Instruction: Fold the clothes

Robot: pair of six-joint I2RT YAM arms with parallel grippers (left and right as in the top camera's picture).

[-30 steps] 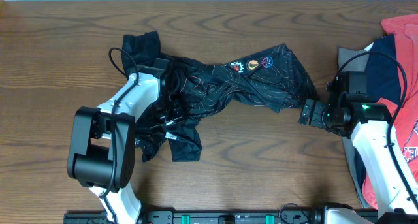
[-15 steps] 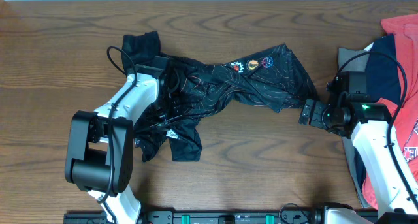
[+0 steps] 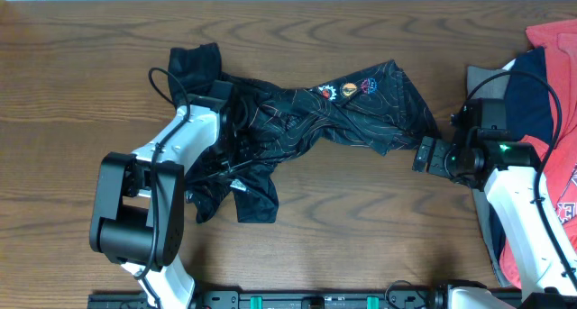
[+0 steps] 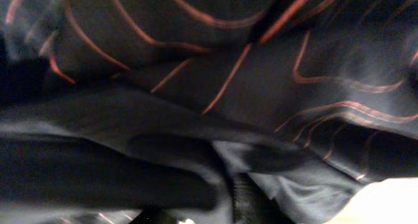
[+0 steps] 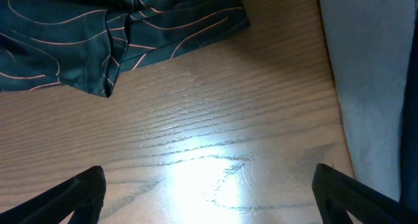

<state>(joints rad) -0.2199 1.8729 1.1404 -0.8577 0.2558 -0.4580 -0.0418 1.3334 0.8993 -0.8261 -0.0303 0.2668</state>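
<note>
One jersey (image 3: pixel 297 120) | two tools | left tool (image 3: pixel 233 156) in jersey | right tool (image 5: pixel 209 188) wide

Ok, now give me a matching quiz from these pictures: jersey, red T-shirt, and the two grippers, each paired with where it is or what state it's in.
1. jersey
2. red T-shirt
3. left gripper
4. right gripper

A. open above bare table
B. at the far right edge
C. crumpled across the middle
D. down in the black fabric

Pairs: 1-C, 2-B, 3-D, 4-A
</note>
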